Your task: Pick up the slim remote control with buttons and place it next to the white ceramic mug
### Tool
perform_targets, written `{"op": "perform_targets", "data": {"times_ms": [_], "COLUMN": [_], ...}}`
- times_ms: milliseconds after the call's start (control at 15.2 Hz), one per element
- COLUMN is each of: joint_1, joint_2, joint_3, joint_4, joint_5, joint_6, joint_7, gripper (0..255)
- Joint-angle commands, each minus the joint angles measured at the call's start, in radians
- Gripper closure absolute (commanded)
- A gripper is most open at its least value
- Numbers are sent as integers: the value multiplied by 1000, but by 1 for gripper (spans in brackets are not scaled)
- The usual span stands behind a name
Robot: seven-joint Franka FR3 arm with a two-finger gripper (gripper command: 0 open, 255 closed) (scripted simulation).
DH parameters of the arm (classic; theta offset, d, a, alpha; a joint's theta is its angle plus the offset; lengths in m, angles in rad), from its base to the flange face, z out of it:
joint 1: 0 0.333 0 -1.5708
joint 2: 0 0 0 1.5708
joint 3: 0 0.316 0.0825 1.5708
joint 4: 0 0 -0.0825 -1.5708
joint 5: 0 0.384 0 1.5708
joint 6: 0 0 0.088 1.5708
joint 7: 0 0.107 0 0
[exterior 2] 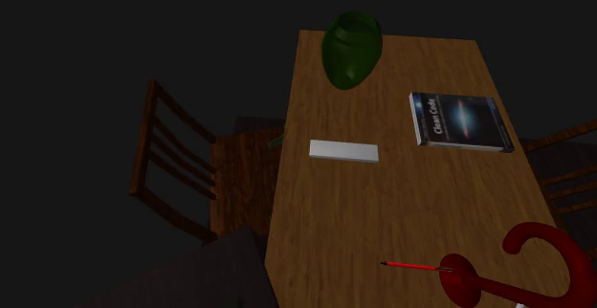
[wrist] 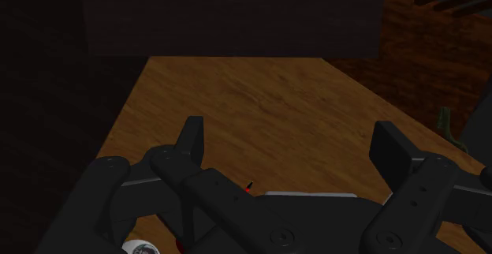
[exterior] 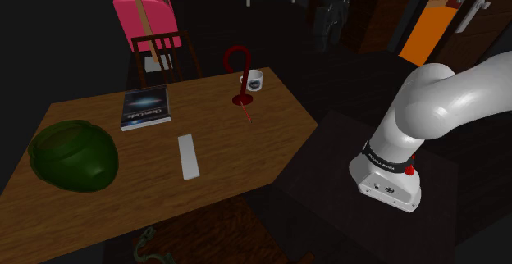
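The slim pale-grey flat remote control lies alone on the brown wooden surface, its long axis across the surface's width. It is well to the shoulder view's left of the white arm. The end effector hangs over the wood, fingers spread and empty. It likely needs to close across the remote's narrow width. Towards the white mug with a dark print lie a thin red pencil and a red hooked stand, which crowd the placing spot. A dark-covered book and a green domed bowl sit aside.
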State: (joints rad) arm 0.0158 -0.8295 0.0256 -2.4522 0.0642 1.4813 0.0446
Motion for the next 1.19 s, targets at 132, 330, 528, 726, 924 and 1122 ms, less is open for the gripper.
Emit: {"op": "perform_targets", "data": {"times_ms": [132, 330, 528, 726, 924, 1122], "joint_1": [7, 18, 28, 36, 39, 38], "joint_2": [25, 77, 144, 227, 323, 431], "joint_3": [33, 84, 136, 186, 237, 284], "joint_4": [-31, -68, -90, -99, -93, -72], "joint_5": [27, 66, 99, 126, 143, 145], "joint_6": [65, 165, 269, 375, 479, 580], "joint_7": [40, 97, 153, 209, 266, 327], "gripper": [0, 0, 0, 0, 0, 0]}}
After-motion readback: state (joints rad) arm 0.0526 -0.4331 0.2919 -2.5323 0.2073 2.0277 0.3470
